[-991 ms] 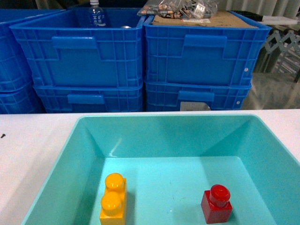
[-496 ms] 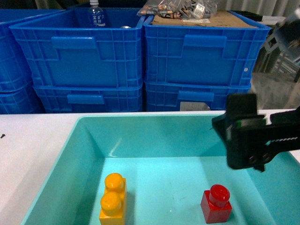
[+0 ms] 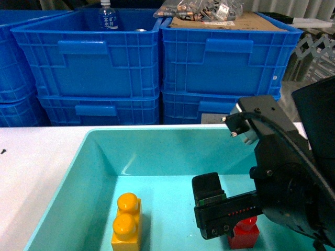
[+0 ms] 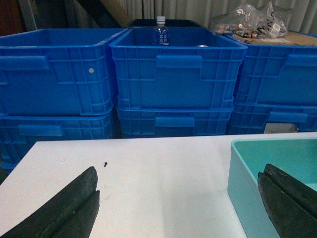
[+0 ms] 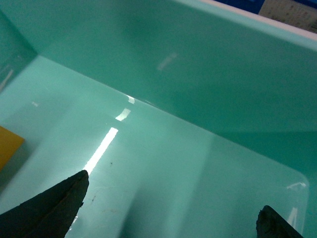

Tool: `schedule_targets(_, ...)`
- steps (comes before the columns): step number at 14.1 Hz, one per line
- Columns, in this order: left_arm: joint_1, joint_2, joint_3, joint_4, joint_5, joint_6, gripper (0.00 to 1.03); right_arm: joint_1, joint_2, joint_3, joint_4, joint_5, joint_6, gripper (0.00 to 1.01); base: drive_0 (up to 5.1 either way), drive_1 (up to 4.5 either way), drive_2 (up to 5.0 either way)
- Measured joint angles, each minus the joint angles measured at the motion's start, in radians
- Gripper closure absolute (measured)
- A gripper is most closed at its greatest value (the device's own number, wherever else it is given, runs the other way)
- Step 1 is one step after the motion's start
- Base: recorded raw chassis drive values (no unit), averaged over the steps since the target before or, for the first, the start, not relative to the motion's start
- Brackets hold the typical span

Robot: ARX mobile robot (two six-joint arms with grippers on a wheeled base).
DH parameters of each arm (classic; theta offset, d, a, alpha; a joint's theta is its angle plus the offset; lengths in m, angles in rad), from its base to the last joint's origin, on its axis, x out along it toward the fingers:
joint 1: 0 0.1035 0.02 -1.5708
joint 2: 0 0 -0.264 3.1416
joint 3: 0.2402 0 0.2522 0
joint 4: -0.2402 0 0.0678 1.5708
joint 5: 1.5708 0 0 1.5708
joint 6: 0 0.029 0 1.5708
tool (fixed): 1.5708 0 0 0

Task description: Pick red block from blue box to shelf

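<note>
The red block (image 3: 246,234) stands on the floor of the blue box (image 3: 91,149) near its front right, partly covered by my right arm (image 3: 285,172). One black finger (image 3: 208,193) hangs just left of the block. In the right wrist view my right gripper (image 5: 173,215) is open low inside the box, with only turquoise floor between its fingertips. My left gripper (image 4: 181,201) is open over the white table (image 4: 148,168), left of the blue box (image 4: 242,173), and holds nothing. The shelf is out of view.
A yellow two-stud brick (image 3: 126,224) lies in the box's front left; its corner (image 5: 7,144) shows in the right wrist view. Stacked dark blue crates (image 3: 152,68) stand behind the table, with a bottle (image 3: 108,15) and a bag of small parts (image 3: 201,9) on top.
My right arm has come in from the right and dropped into the blue box, now covering part of the red block. Both bricks stayed where they were.
</note>
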State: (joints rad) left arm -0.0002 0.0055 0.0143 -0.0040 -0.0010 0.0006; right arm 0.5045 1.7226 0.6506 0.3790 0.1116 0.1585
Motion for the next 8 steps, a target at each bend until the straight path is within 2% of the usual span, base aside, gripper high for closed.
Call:
schedule_targets(1,0.0,0.0,0.0,0.0,0.0,0.0,0.05,-0.001,0.102,0.038,0.018,0.045,0.009,0.03,0.0,0.0,0.0)
schedule_targets(3,0.0,0.0,0.0,0.0,0.0,0.0,0.05,-0.002,0.137,0.063,-0.015,0.048,0.057,0.03,0.0,0.0,0.0)
schedule_targets(6,0.0,0.0,0.0,0.0,0.0,0.0,0.05,-0.001,0.175,0.101,-0.053,0.05,0.171,0.03,0.0,0.0,0.0)
schedule_targets(8,0.0,0.0,0.0,0.0,0.0,0.0,0.05,0.0,0.189,0.117,-0.065,0.068,0.214,0.03,0.0,0.0,0.0)
